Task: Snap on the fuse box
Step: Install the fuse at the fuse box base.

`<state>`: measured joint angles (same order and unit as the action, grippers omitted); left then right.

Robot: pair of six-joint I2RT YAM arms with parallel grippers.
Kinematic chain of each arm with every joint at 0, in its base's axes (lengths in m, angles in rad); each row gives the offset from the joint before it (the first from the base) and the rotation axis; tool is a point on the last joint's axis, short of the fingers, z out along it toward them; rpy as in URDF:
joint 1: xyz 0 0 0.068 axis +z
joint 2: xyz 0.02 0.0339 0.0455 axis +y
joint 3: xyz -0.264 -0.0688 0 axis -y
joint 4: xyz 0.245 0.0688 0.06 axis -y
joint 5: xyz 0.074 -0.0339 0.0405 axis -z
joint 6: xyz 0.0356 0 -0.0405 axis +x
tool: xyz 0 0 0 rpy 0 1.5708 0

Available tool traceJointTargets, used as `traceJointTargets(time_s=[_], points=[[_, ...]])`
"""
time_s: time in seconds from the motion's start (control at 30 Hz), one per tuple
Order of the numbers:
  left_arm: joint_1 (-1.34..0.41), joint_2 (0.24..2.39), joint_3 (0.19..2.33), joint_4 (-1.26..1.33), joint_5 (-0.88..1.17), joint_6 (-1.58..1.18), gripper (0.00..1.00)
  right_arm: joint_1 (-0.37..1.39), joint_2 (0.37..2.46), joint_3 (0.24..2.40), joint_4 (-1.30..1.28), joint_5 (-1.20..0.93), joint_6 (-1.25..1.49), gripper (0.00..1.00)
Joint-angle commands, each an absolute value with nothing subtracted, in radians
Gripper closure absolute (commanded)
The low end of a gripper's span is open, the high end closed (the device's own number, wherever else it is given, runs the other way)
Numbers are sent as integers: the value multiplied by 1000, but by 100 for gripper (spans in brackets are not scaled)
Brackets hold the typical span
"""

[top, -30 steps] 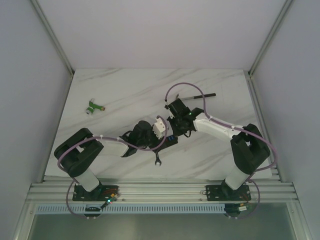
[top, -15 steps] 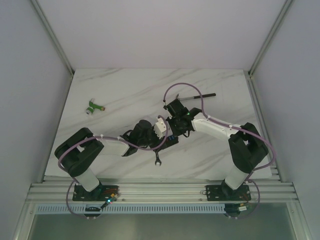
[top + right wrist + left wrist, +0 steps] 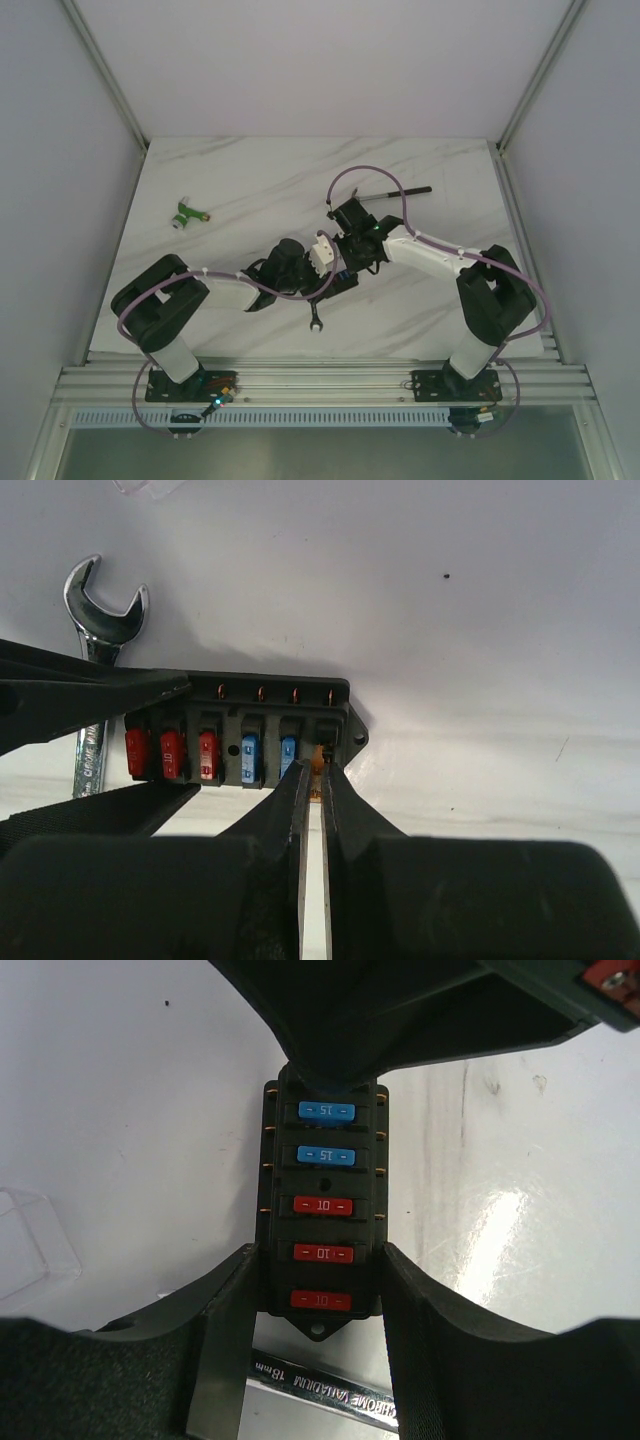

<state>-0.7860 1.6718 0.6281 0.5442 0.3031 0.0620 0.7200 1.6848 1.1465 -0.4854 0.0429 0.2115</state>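
The black fuse box (image 3: pixel 320 1210) lies on the white table with two blue and three red fuses showing; its end slot holds an orange one. My left gripper (image 3: pixel 318 1290) is shut on the box's near end, a finger on each long side. My right gripper (image 3: pixel 321 762) is shut on a small orange fuse (image 3: pixel 320 752) at the box's end slot (image 3: pixel 240 725). In the top view both grippers meet over the box (image 3: pixel 343 279). The clear cover (image 3: pixel 28 1245) lies apart, to the left in the left wrist view.
A chrome 18mm wrench (image 3: pixel 330 1400) lies just under the box's near end and shows in the right wrist view (image 3: pixel 100 620) and the top view (image 3: pixel 316 320). A green-and-white connector (image 3: pixel 187 214) lies far left. A thin black tool (image 3: pixel 400 191) lies behind the right arm.
The right gripper has stayed in place at the fuse box. The left arm and the box have barely moved.
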Motion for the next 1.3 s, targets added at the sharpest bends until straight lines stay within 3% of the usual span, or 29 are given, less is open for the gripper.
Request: traceJointTargets(time_s=[0.0,1.27], points=[[-792,1692,641,497,334,80,47,724,1694,1150,-502,58,195,100],[-814,1743,680,426,262,123,50,723,1656,1162,-526,94,184,100]])
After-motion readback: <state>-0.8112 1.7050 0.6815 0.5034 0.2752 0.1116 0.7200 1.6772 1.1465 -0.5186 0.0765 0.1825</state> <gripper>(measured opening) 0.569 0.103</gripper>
